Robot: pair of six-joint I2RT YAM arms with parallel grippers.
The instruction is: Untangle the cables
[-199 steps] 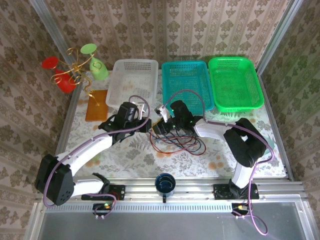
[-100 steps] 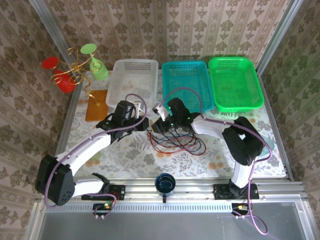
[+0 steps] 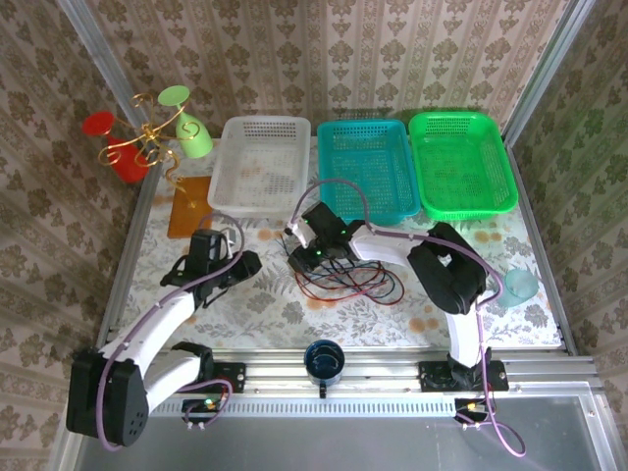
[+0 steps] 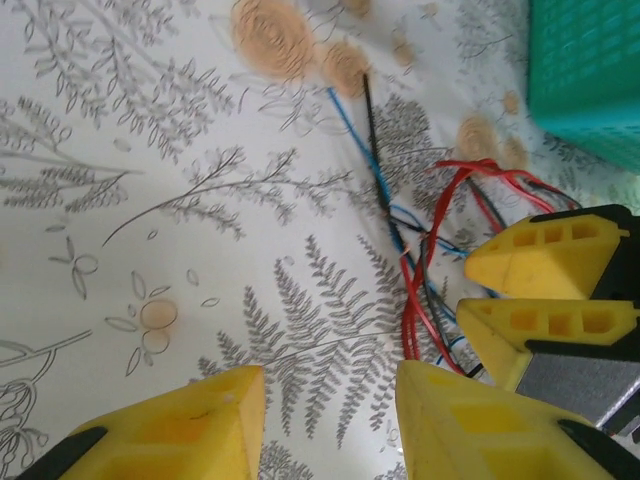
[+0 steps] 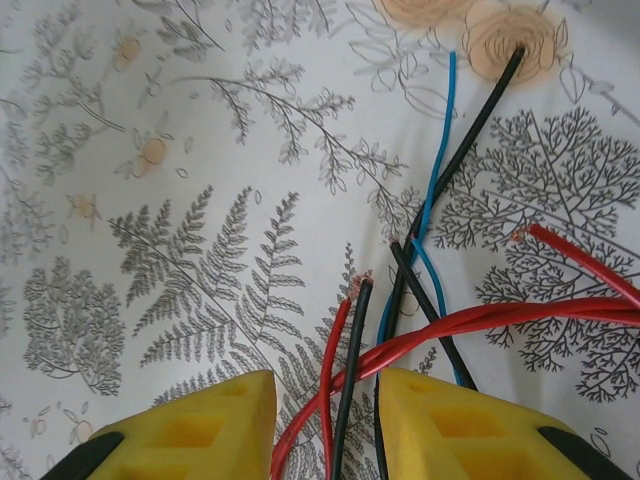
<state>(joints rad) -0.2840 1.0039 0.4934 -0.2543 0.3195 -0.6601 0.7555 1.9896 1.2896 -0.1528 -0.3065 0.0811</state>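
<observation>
Lying in one crossed heap of red, black and blue on the table (image 3: 257, 302) near the teal basket (image 3: 363, 125), the cables (image 5: 480, 322) look barely separated — right gripper (image 5: 328, 390) parted astride several strands, left gripper (image 4: 330, 388) parted and empty beside them.

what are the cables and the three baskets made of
Cables: likely metal wire in smooth plastic insulation, red, black and blue; the jackets look slightly glossy and bend loosely. White basket, teal basket, green basket: apparently moulded plastic, uniform colour with perforated lattice walls.
</observation>
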